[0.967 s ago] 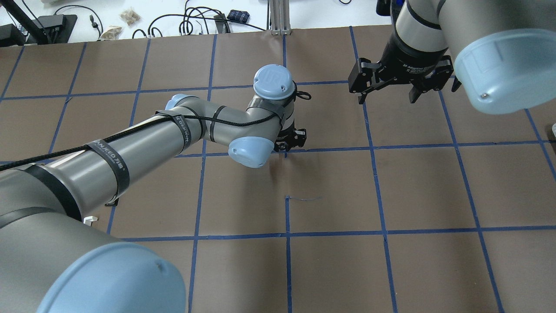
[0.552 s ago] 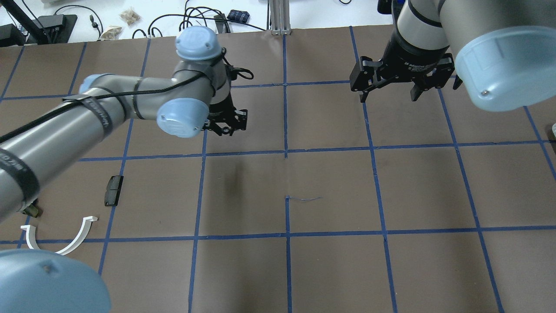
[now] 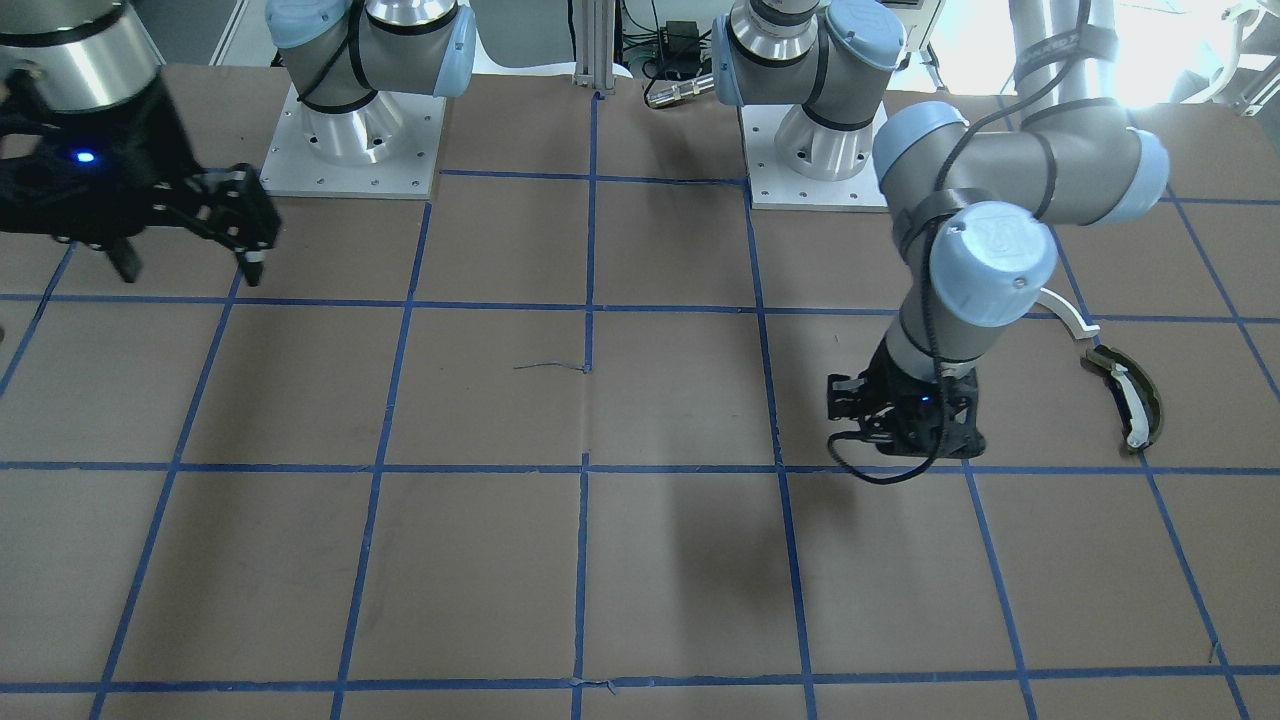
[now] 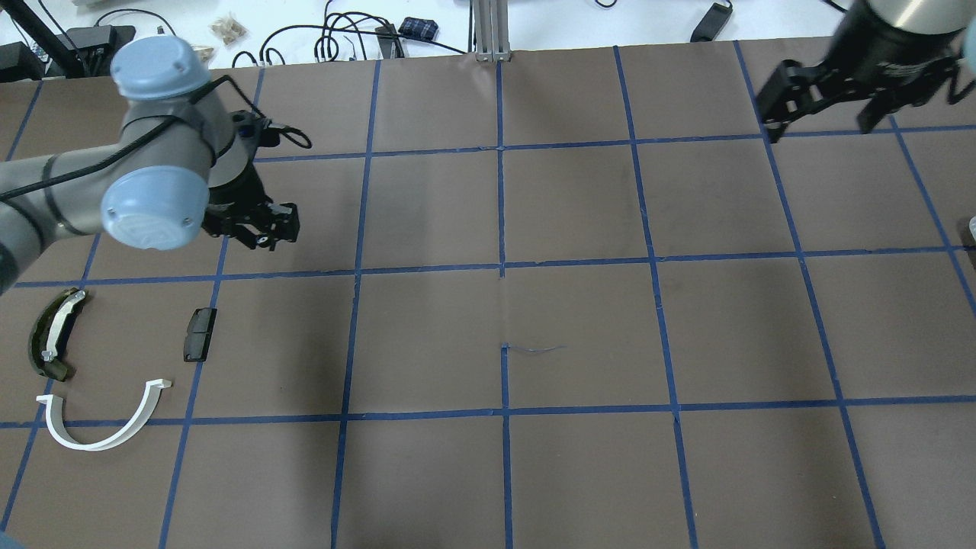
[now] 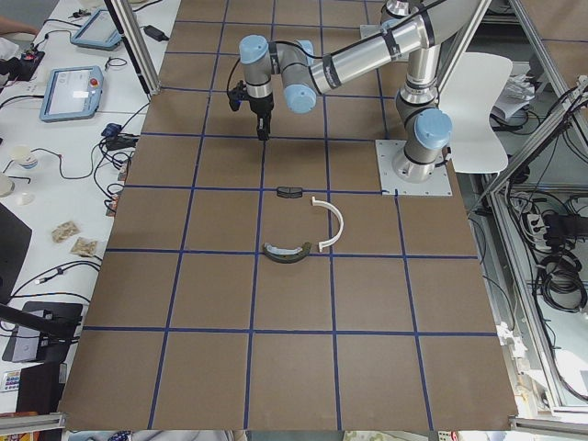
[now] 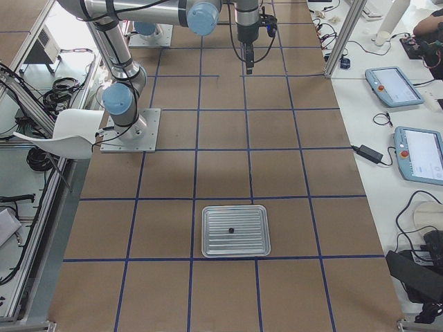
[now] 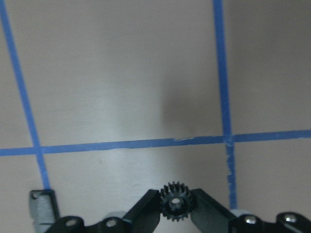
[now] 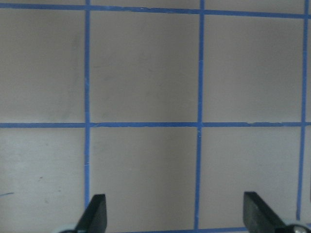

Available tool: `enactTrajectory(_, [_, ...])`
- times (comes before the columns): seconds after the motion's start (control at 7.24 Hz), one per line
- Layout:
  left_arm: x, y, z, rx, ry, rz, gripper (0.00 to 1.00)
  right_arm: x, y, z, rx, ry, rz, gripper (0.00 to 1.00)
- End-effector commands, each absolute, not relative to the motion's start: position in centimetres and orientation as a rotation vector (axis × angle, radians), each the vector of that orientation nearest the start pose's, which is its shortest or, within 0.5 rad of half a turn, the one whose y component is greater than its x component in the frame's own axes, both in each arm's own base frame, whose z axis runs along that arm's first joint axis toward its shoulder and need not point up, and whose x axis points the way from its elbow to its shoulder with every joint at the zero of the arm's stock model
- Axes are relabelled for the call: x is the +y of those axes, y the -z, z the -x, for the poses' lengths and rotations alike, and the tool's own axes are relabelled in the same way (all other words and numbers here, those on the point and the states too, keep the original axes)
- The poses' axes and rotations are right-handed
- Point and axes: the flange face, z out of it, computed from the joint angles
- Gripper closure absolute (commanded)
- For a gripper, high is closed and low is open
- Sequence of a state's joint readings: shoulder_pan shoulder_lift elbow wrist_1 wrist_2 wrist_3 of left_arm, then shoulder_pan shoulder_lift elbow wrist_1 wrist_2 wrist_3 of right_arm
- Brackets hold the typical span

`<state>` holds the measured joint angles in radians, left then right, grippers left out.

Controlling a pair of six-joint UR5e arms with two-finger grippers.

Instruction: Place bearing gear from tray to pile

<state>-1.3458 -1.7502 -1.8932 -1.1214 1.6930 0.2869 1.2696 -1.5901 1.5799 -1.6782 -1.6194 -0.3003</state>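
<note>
My left gripper point(image 4: 263, 229) is shut on a small black toothed bearing gear point(image 7: 176, 204), which sits between the fingertips in the left wrist view. It hovers above the table, just beyond the pile. The pile holds a small black block point(image 4: 200, 333), a dark olive curved piece with a white strip point(image 4: 53, 343) and a white half-ring arc point(image 4: 103, 427). My left gripper also shows in the front-facing view point(image 3: 860, 420). My right gripper point(image 4: 820, 126) is open and empty at the far right, high above the table. The metal tray point(image 6: 211, 245) lies on the table's right part.
A small dark part point(image 6: 230, 229) lies in the tray's middle. Blue tape lines divide the brown table into squares. Cables and small devices lie beyond the table's far edge point(image 4: 366, 38). The arm bases point(image 3: 350, 140) stand at the robot's side of the table.
My left arm has swung left from the table's middle to the pile's side, with the gripper still shut. My right gripper has moved further right and away.
</note>
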Motion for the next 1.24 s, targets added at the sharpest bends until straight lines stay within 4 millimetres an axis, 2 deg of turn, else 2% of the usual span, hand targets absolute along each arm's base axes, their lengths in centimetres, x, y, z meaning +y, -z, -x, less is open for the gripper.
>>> enactTrajectory(0.0, [-47.4, -25.2, -11.2, 3.035, -0.115, -0.086, 1.00, -48.6, -48.3, 18.9, 3.205, 0.037, -0.015, 0.00])
enactTrajectory(0.14, [-45.6, -23.1, -17.1, 3.080, -0.165, -0.106, 1.00, -49.0, -43.8, 26.3, 3.159, -0.042, 0.190, 0.00])
enactTrajectory(0.28, [-44.7, -21.9, -18.6, 3.128, -0.168, -0.089, 1.00, -49.2, -40.9, 31.3, 3.161, -0.005, 0.319, 0.00])
enactTrajectory(0.41, [-44.8, -20.9, -18.8, 3.152, -0.185, -0.097, 1.00, -49.2, -37.5, 35.5, 3.144, 0.043, 0.465, 0.00])
enactTrajectory(0.55, [-44.7, -19.8, -19.3, 3.167, -0.209, -0.151, 1.00, -49.6, -33.1, 38.9, 3.115, 0.034, 0.567, 0.00])
enactTrajectory(0.69, [-45.1, -18.8, -19.9, 3.172, -0.218, -0.152, 0.68, -48.7, -28.9, 43.1, 3.110, 0.057, 0.514, 0.00])
enactTrajectory(0.83, [-46.1, -18.5, -20.1, 3.139, -0.136, -0.152, 0.01, -47.9, -25.5, 45.9, 3.099, 0.102, 0.466, 0.00])
enactTrajectory(0.97, [-46.7, -18.4, -19.5, 3.168, -0.082, -0.166, 0.00, -47.4, -22.8, 47.1, 3.079, 0.087, 0.449, 0.00])
enactTrajectory(1.1, [-47.9, -19.4, -18.8, 3.157, -0.048, -0.179, 0.00, -47.7, -20.7, 47.5, 3.087, 0.099, 0.454, 0.00])
